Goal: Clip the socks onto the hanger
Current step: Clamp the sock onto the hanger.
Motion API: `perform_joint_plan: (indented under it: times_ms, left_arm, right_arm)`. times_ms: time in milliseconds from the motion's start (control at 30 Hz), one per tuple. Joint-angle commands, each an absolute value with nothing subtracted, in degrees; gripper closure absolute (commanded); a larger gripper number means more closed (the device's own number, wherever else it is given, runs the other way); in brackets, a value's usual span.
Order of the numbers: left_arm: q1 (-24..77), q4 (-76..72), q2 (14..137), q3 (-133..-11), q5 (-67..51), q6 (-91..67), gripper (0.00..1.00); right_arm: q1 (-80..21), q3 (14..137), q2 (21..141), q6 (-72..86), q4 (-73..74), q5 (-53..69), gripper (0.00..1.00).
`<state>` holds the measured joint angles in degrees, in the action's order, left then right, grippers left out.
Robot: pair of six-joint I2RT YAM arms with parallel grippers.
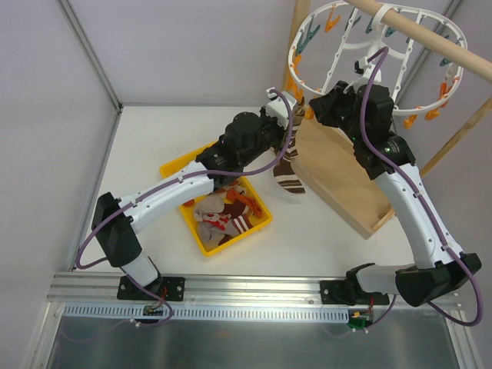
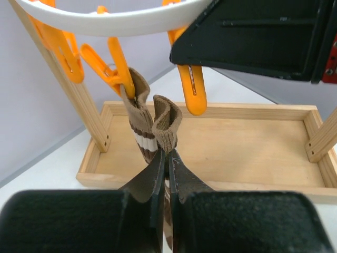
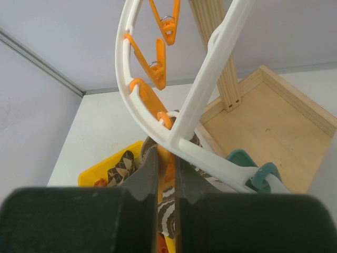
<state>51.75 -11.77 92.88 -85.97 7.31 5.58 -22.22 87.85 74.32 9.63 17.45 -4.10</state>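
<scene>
A brown sock with white stripes hangs from my left gripper, which is shut on it just under the cuff. The far edge of the cuff touches the tip of an orange clothespin under the white hanger; I cannot tell whether that pin clamps it. In the top view this sock dangles below the left gripper. My right gripper is shut on an orange clothespin that hangs from the hanger ring. More socks lie in the tray.
The yellow tray sits beneath the left arm. The hanger hangs from a wooden pole over a wooden stand base. A teal clothespin hangs right of the right fingers. More orange pins line the ring.
</scene>
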Motion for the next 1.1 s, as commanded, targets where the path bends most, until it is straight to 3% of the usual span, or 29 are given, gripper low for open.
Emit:
perform_joint_plan:
  times_ms: [0,1067]
  left_arm:
    - [52.47,-15.47,92.81,-89.56,10.98,7.12,1.0]
    - [58.27,-17.93,95.89,-88.42,14.41,13.8,1.0]
  right_arm:
    - [-21.97,90.44,73.13,9.32,17.14,-6.24,0.99]
    - [-21.97,90.35,72.16,9.67,17.58,-10.37,0.99]
